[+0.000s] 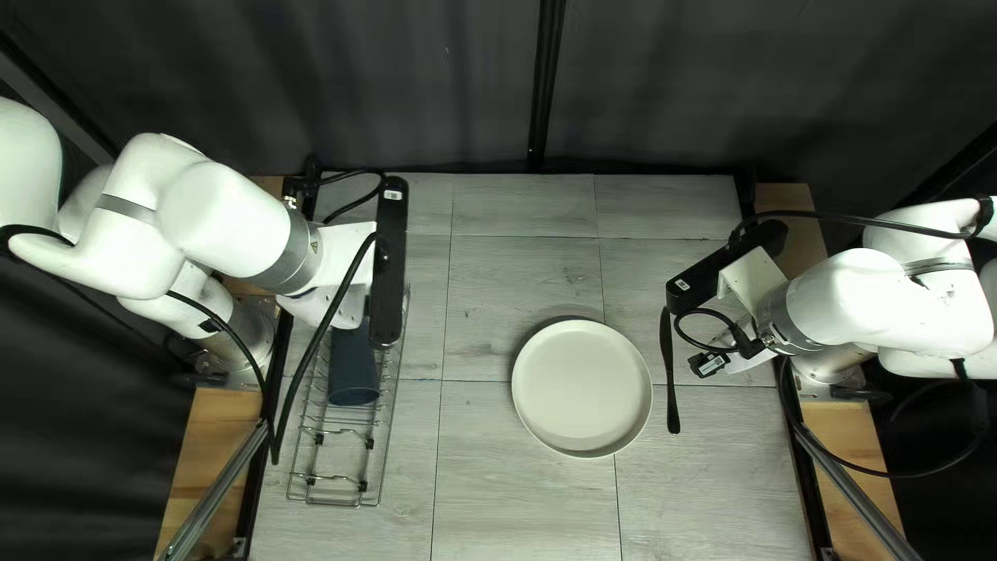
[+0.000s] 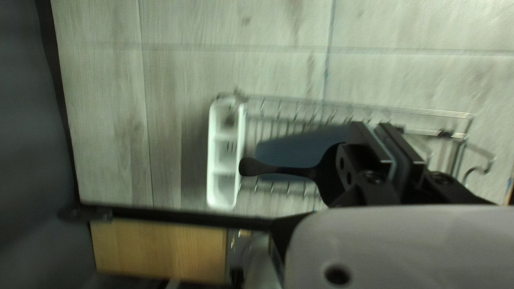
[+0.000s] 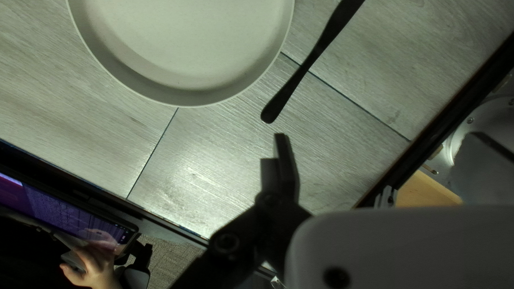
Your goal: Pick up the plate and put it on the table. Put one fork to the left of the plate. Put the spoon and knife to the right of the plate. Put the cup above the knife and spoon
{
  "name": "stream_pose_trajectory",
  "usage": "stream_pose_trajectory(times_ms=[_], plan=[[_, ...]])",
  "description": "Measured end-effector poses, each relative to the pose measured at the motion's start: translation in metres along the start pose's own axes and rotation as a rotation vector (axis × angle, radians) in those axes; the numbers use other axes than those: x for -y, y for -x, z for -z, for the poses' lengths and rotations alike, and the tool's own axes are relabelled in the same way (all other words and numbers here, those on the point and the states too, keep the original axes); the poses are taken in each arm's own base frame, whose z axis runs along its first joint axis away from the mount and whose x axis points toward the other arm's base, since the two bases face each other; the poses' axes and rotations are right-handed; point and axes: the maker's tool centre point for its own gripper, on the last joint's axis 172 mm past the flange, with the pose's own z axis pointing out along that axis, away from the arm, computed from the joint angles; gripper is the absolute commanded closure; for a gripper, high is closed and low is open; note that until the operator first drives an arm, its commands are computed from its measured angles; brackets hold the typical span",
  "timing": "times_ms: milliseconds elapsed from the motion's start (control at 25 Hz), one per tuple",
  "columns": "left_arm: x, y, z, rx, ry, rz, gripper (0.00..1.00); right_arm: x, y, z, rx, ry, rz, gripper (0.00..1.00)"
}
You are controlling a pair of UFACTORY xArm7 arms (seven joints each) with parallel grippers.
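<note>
Left hand (image 2: 373,129) gripping utensil (image 2: 273,167), rack (image 2: 353,110), cup (image 2: 297,146) beneath

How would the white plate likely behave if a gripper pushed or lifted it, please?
The plate looks rigid and lies flat on the table, so a push should probably slide it, not tip it. Its smooth, low rim may slip from a pinch when lifted.

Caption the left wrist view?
Left gripper, jaws shut on a black utensil, over the wire rack holding a blue cup.
</note>
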Motion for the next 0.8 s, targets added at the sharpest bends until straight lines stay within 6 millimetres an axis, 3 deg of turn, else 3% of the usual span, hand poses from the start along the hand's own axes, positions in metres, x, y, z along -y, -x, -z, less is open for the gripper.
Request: stream_pose_trajectory(times_ms=[320, 560, 800], plan=[[-0.002, -0.015, -0.004, -0.026, 0.012, -0.004, 1.00, 0.000, 0.000, 0.000, 0.000, 0.000, 0.000, 0.00], [-0.004, -0.058, -0.017, -0.158, 0.018, -0.071, 1.00, 0.000, 0.000, 0.000, 0.000, 0.000, 0.000, 0.00], [-0.020, -0.107, -0.056, -0.327, 0.045, -0.201, 1.00, 0.000, 0.000, 0.000, 0.000, 0.000, 0.000, 0.00]])
